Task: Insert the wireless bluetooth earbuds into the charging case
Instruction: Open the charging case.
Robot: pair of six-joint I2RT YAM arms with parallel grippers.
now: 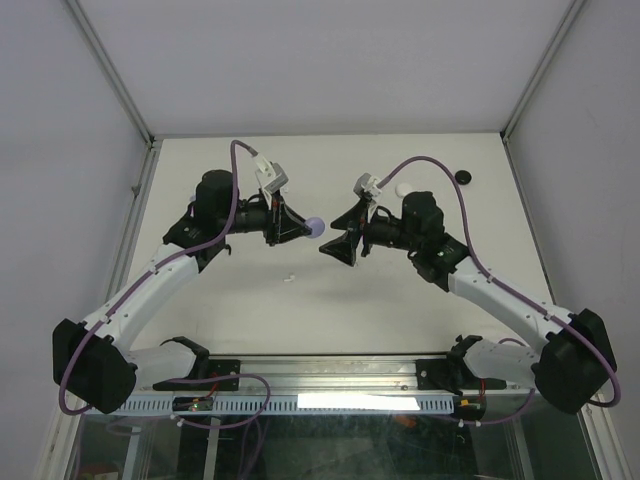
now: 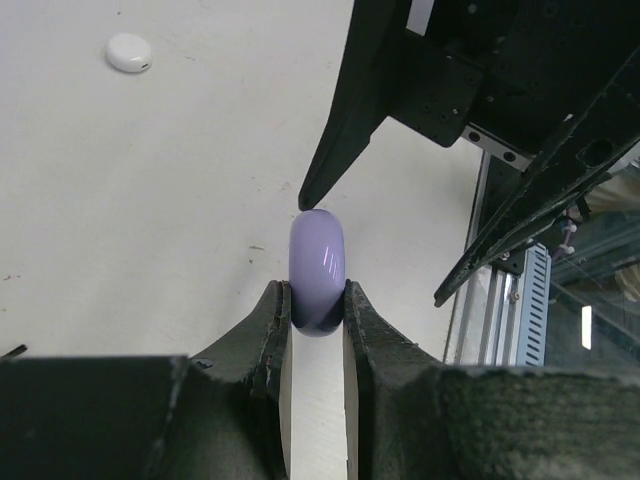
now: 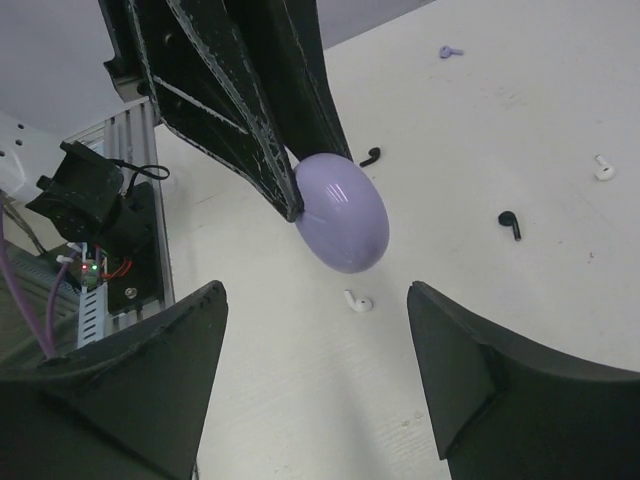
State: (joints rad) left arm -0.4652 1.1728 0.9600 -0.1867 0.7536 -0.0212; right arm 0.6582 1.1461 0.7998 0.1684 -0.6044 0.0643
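My left gripper (image 2: 317,295) is shut on a closed, round lilac charging case (image 2: 317,265), pinching it edge-on above the table. From above, the case (image 1: 314,227) sits at the tip of the left gripper (image 1: 300,228). My right gripper (image 1: 338,248) faces it from the right. In the right wrist view the right gripper (image 3: 315,292) is open with nothing between its fingers, and the case (image 3: 345,215) hangs just beyond its tips. Earbuds lie loose on the table: a white earbud (image 3: 358,300) under the case, black earbuds (image 3: 510,224) (image 3: 370,156), a lilac earbud (image 3: 450,51) and another white earbud (image 3: 603,168).
A white round case (image 1: 404,188) and a black round case (image 1: 464,177) lie at the back right of the table. The white case (image 2: 128,52) also shows in the left wrist view. A metal rail (image 1: 330,372) runs along the near edge. Walls close in the left and right sides.
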